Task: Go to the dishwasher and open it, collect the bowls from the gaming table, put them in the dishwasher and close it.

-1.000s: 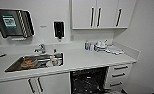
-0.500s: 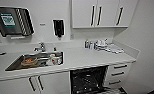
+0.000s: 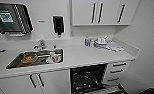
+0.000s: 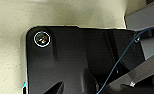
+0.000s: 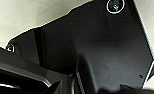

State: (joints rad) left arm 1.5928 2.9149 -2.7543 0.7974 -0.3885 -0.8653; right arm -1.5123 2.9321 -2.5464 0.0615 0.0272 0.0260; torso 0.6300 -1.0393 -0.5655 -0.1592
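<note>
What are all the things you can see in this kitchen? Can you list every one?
dishwasher: one, dark inside, open, under the counter right of the sink
sink: one, steel, set in the counter's left part, with dishes inside
tap: one, silvery, behind the sink
counter: one, white, along the wall
wall cupboards: white with dark handles, above the counter
drawers: white with dark handles, right of the dishwasher
dispensers: two, a big grey-and-black one and a smaller black one, on the wall above the sink
bottle: one, bluish, at the back of the counter
robot's dark plate: in both wrist views, over a pale speckled floor
</note>
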